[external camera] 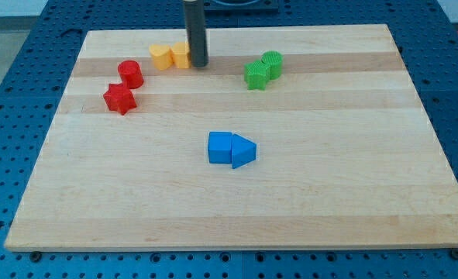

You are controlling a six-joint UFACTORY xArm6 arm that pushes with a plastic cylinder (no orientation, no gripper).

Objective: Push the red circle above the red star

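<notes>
Tip: my tip (198,63) touches the yellow blocks (171,56), holds nothing, well right of the red circle (130,74) | Target: red circle sits just above-right of the red star (119,98), nearly touching | Judgement: a leftward nudge is needed for alignment.

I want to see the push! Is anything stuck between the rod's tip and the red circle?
Yes: my tip touches the two yellow blocks, which sit between it and the red circle. The circle already sits just above the red star.
</notes>
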